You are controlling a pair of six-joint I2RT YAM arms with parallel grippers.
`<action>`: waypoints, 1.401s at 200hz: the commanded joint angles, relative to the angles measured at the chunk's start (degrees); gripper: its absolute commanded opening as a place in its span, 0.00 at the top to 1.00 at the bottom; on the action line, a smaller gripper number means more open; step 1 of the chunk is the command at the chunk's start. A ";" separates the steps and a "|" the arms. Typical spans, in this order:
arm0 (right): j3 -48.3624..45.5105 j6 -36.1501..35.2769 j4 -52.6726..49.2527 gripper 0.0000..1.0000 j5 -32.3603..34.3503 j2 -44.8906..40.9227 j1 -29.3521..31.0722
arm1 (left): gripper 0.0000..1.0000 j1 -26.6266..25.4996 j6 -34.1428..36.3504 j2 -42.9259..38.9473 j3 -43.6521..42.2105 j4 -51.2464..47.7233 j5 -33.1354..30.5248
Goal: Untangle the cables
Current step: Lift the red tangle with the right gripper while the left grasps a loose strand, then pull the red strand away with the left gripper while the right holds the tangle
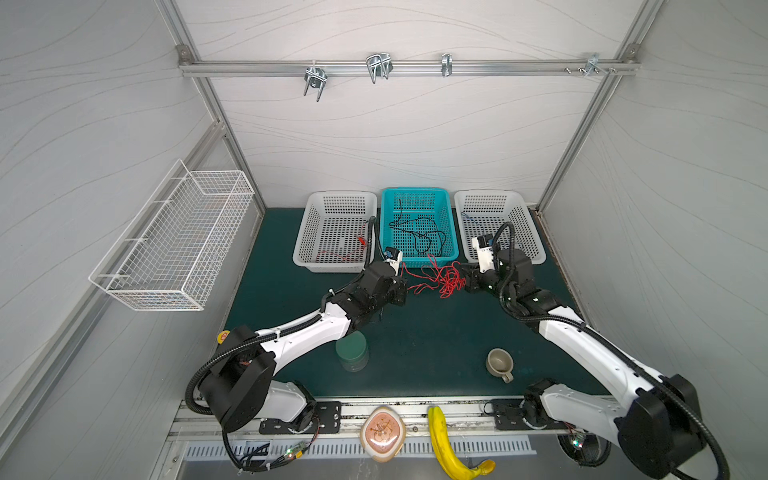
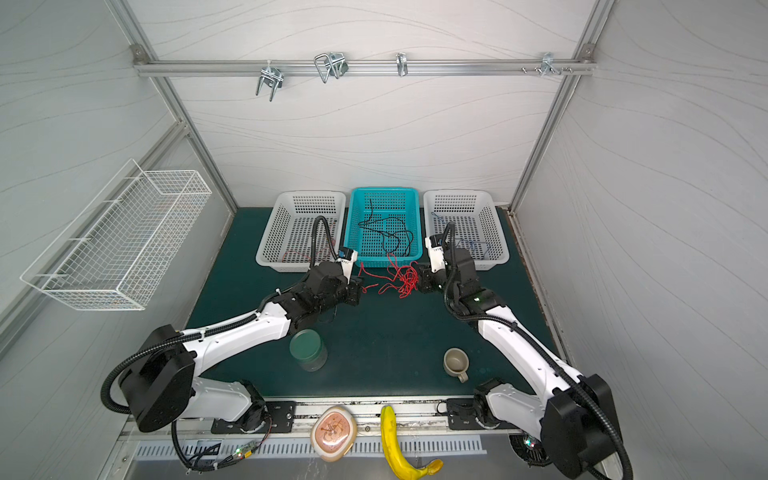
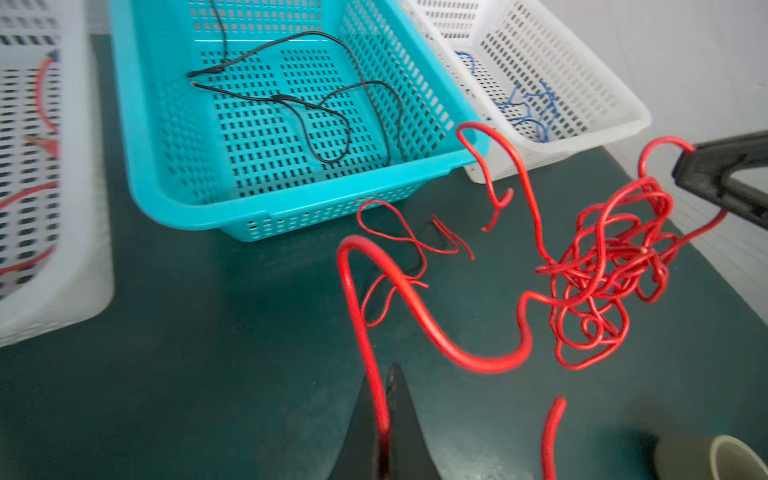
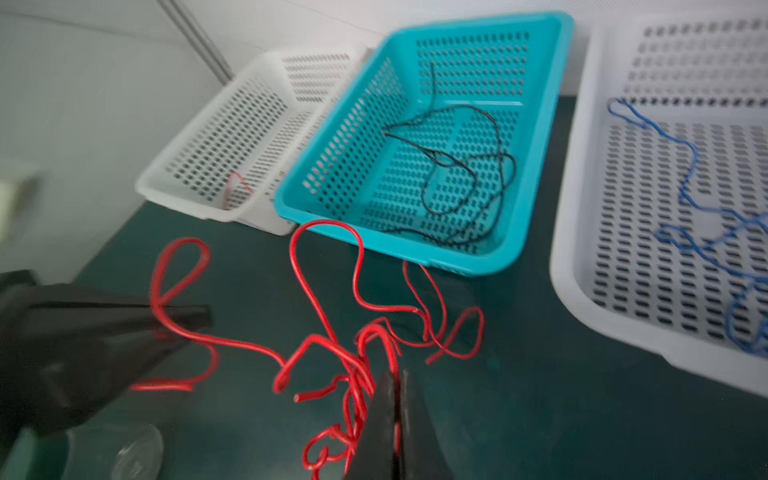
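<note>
A tangle of red cables [image 1: 449, 282] [image 2: 409, 280] hangs just above the green mat between my two grippers. My left gripper [image 1: 409, 291] [image 3: 386, 382] is shut on one red strand that runs from the clump [image 3: 602, 266]. On the opposite side of the clump, my right gripper [image 1: 462, 279] [image 4: 397, 382] is shut on red strands. A black cable [image 1: 417, 237] lies in the teal basket [image 1: 415, 191]. Blue cable [image 3: 528, 108] lies in the right white basket [image 1: 536, 245]. More red cable [image 1: 345, 254] lies in the left white basket [image 1: 300, 249].
The three baskets stand in a row at the back of the mat. A green jar [image 1: 352, 351] sits under my left forearm and a grey mug [image 1: 500, 363] stands near the front. A banana [image 1: 442, 440] lies on the front rail. A wire basket [image 1: 174, 241] hangs on the left wall.
</note>
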 commanded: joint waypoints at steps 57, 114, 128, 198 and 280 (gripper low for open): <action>1.54 3.39 -7.64 1.00 14.50 6.71 -3.68 | 1.00 2.18 1.26 -8.60 -2.05 -5.90 -16.35; 1.45 4.14 -11.64 1.00 16.35 9.38 -6.92 | 1.00 7.58 -0.32 -15.96 -4.61 -9.53 -18.25; 1.27 4.21 -11.81 1.00 16.91 10.05 -7.01 | 1.00 7.92 0.00 -17.50 -5.00 -9.98 -18.86; 2.94 8.01 -15.17 1.00 20.47 15.21 -9.87 | 1.00 10.05 0.90 -23.38 -5.61 -13.63 -21.16; 4.72 6.15 -12.15 1.00 10.55 15.17 -9.51 | 1.00 12.03 1.20 -25.56 -4.26 -15.93 -17.04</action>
